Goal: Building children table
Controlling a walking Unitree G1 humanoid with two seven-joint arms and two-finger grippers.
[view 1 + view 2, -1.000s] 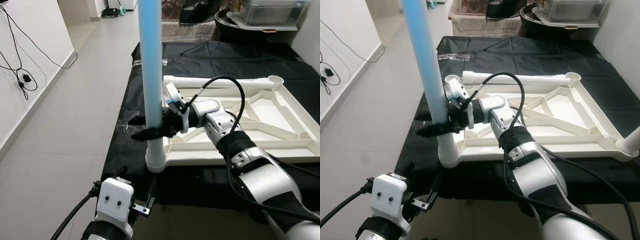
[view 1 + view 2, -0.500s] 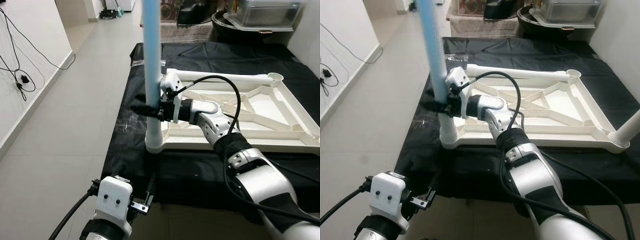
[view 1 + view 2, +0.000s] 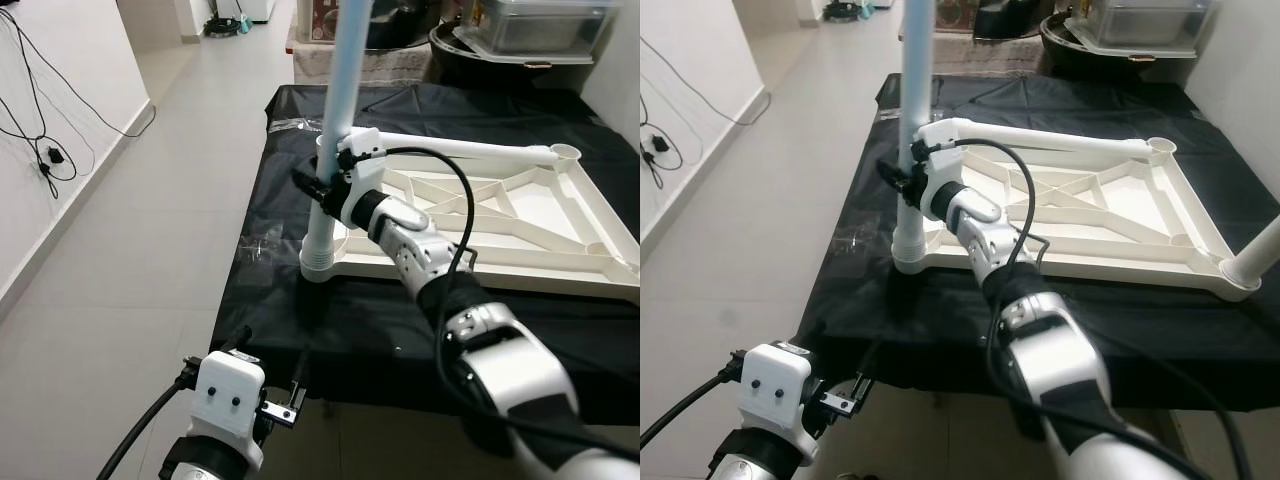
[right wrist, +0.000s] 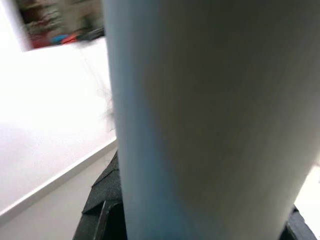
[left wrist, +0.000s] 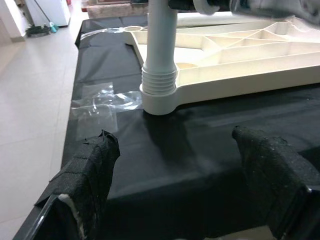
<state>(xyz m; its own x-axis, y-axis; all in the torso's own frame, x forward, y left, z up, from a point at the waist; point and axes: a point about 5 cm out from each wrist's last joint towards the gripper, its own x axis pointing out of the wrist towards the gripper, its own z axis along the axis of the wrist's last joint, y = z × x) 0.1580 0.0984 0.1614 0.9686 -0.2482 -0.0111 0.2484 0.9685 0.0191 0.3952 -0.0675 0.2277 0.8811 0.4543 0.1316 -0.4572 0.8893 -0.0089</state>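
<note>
A pale blue-white table leg (image 3: pixel 338 110) stands upright in the near-left corner socket (image 5: pixel 159 85) of the white table top (image 3: pixel 480 275), which lies upside down on a black cloth. My right gripper (image 3: pixel 312 186) is shut on the leg a little above the threaded collar. In the right wrist view the leg (image 4: pixel 210 125) is pressed close. My left gripper (image 5: pixel 176 136) is open and holds nothing, low before the table edge and facing the socket. A second leg (image 3: pixel 450 148) lies along the top's far rim. A third leg (image 3: pixel 1260 255) rises from the near-right corner.
The black-covered table (image 3: pixel 400 330) ends at a front edge close to my left arm (image 3: pixel 230 395). Clear plastic wrap (image 3: pixel 262 245) lies left of the socket. Open tiled floor (image 3: pixel 130 280) runs along the left. Cables hang on the wall (image 3: pixel 40 150), and bins (image 3: pixel 540 25) stand behind.
The white table top has shifted on the cloth. My right gripper has stayed clasped on the leg, and its wrist has swung round toward the leg's near side. The left arm has stayed low.
</note>
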